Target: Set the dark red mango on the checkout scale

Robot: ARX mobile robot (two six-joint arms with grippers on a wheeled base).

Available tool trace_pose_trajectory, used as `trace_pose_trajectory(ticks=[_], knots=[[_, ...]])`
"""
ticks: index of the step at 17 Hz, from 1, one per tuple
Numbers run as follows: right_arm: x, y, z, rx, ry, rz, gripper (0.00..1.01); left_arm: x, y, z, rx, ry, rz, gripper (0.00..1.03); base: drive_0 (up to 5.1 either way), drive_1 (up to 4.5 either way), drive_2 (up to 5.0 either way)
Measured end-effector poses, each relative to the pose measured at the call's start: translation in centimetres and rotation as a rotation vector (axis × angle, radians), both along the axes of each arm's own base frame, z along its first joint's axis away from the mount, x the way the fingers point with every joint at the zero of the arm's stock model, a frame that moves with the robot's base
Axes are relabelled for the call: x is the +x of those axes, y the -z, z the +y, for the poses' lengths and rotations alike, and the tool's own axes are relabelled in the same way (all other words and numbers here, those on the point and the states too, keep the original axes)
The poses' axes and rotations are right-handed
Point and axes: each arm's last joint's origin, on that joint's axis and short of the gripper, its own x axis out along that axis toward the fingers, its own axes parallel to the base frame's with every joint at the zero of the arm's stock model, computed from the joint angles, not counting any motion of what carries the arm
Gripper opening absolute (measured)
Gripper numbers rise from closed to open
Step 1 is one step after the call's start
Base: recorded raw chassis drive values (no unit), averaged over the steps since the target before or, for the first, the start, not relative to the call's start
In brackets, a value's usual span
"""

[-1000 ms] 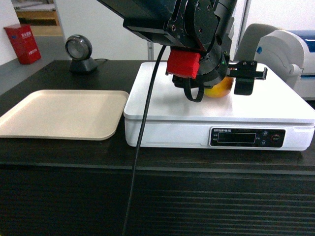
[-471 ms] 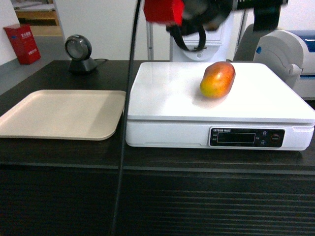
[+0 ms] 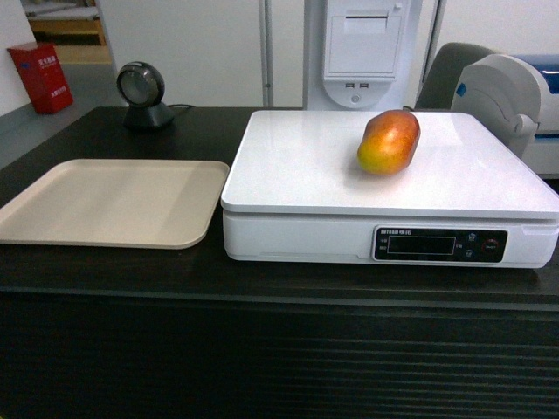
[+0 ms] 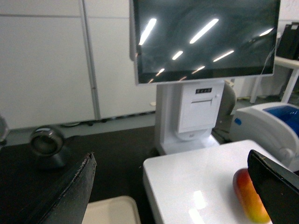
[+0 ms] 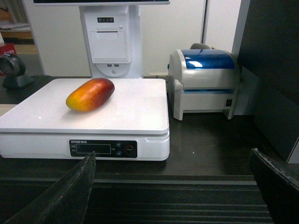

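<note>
A dark red mango [image 3: 389, 141] lies on its side on the glossy white platform of the scale [image 3: 314, 166], near the middle of the platform, its red end pointing away from the counter's front edge and its orange-yellow end nearer the display. Nothing touches the fruit. The scale sits on the checkout [image 3: 262, 349], a dark wood-grain counter with a ribbed front, its black display strip [image 3: 439, 244] facing outward.

Just left of the scale, a flat beige tray [image 3: 109, 202] rests on the same counter, its right edge close beside the scale's base. Behind the tray stands a round black barcode scanner [image 3: 141, 94]. A white receipt kiosk [image 3: 361, 48] rises behind the scale, and a white label printer with a blue lid [image 5: 205, 81] sits on the counter to the scale's right.

Neither arm appears in the head view. The left gripper [image 4: 173, 186] hangs above the counter with its two dark fingers [image 4: 70, 191] spread wide, the mango visible low beside the right-hand one. The right gripper [image 5: 173, 186] is held off the counter's front, its fingers [image 5: 65, 196] likewise spread wide apart and holding nothing, looking across at the scale and the mango.
</note>
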Motion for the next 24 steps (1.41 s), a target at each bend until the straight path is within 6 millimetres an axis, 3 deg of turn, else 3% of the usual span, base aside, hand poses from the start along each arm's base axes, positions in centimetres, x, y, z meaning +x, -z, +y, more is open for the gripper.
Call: trace_pose_trajectory(ticks=[1, 4, 6, 7, 8, 12, 13, 14, 15, 19, 24], knots=[[0.0, 0.0, 0.0, 0.000, 0.000, 0.000, 0.98, -2.4, 0.3, 2.0, 0.020, -0.025, -0.012, 0.98, 0.0, 0.00, 0.0], [0.0, 0.0, 0.0, 0.000, 0.000, 0.000, 0.98, -7.3, 0.4, 5.3, 0.066, -0.125, -0.046, 0.98, 0.0, 0.00, 0.0], [0.0, 0.0, 0.0, 0.000, 0.000, 0.000, 0.98, -9.7, 0.9, 7.0, 0.092, -0.168, -0.049, 0.98, 0.0, 0.00, 0.0], [0.0, 0.0, 0.0, 0.000, 0.000, 0.000, 0.98, -10.3, 1.1, 7.3, 0.083, -0.220, -0.006, 0.93, 0.0, 0.00, 0.0], [0.0, 0.0, 0.0, 0.000, 0.000, 0.000, 0.98, -11.4, 2.5, 7.7, 0.059, -0.296, 0.014, 0.78, 0.0, 0.00, 0.0], [0.0, 0.0, 0.0, 0.000, 0.000, 0.000, 0.98, -13.0, 7.2, 7.1, 0.042, -0.307, 0.050, 0.42, 0.0, 0.00, 0.0], [0.0, 0.0, 0.0, 0.000, 0.000, 0.000, 0.98, -13.9, 9.0, 6.0, 0.042, -0.286, 0.049, 0.20, 0.0, 0.00, 0.0], [0.0, 0.0, 0.0, 0.000, 0.000, 0.000, 0.98, -14.3, 9.8, 6.1, 0.041, -0.296, 0.046, 0.08, 0.0, 0.00, 0.0], [0.0, 0.0, 0.0, 0.000, 0.000, 0.000, 0.98, -14.7, 10.5, 6.2, 0.038, -0.309, 0.048, 0.02, 0.0, 0.00, 0.0], [0.0, 0.0, 0.0, 0.000, 0.000, 0.000, 0.98, -16.1, 13.0, 6.2, 0.036, -0.307, 0.047, 0.02, 0.0, 0.00, 0.0], [0.0, 0.0, 0.0, 0.000, 0.000, 0.000, 0.98, -17.0, 14.5, 6.2, 0.038, -0.306, 0.054, 0.02, 0.0, 0.00, 0.0]])
